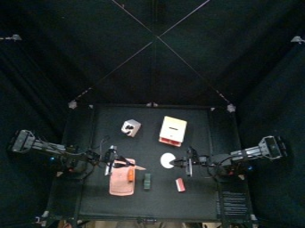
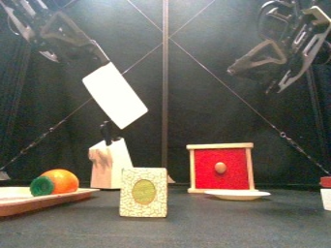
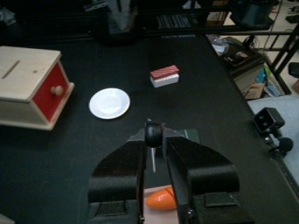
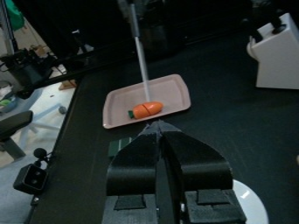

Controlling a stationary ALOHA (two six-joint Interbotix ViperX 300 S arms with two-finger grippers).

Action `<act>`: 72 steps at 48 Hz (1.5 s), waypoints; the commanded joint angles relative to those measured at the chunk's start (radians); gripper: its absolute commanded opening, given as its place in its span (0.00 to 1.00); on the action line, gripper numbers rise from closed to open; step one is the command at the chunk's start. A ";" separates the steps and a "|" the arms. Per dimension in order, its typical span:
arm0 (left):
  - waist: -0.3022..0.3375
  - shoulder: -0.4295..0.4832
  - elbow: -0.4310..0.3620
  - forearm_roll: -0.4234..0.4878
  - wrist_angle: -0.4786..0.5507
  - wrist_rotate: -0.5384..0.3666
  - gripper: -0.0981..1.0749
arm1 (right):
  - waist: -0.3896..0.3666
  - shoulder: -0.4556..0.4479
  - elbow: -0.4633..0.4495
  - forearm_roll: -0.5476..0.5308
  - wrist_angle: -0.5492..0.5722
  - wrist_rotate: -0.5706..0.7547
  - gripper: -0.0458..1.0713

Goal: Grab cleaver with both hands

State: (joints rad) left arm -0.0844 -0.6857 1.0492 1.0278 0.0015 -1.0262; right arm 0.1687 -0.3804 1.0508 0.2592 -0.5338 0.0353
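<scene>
Quick count, nearest first: one patterned block (image 2: 143, 192) stands upright at the front edge. One pink tray (image 2: 26, 201) sits to its left with one orange vegetable (image 2: 54, 181) on it. To the right of the patterned block are one white plate (image 2: 237, 195) and one small red block (image 3: 167, 75), the block near the right edge. Further back there's one wooden box (image 2: 220, 167) with a red front and a knob, and left of it one white knife block (image 2: 107, 163). Plus one cleaver (image 2: 115, 95) and two arms.

Room-wise, the near half of the table (image 1: 202, 120) is pretty busy. The tray, patterned block, plate and red block run in a loose row along the front, all apart from each other. The far strip behind the box and knife block is bare, and so is the right side beside the box.

The cleaver is up in the air over the left side, above the tray and patterned block. Its pale blade is tilted and hangs down and to the right.

The left gripper (image 3: 153, 144) is clamped tight on the handle. It's high up, with the blade beyond its jaws.

The right gripper (image 4: 160, 129) is also raised, over the right side by the plate. Its jaws are pressed together with nothing in them. It's angled toward the tray and well apart from the cleaver.
</scene>
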 commanded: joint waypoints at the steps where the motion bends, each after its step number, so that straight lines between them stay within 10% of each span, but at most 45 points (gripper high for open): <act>1: 0.011 -0.020 0.026 0.005 -0.035 0.003 0.54 | 0.011 0.052 -0.071 0.000 -0.009 -0.002 0.07; 37: 0.109 -0.086 0.118 -0.097 -0.296 0.233 0.55 | 0.003 0.112 -0.156 0.049 -0.008 -0.002 0.07; 72: 0.118 -0.086 0.202 -0.627 -0.446 0.732 0.55 | 0.009 0.115 -0.164 0.063 -0.009 -0.002 0.07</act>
State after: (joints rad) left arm 0.0430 -0.7731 1.2640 0.4203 -0.4341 -0.3099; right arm 0.1749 -0.2516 0.9081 0.3206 -0.5338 0.0353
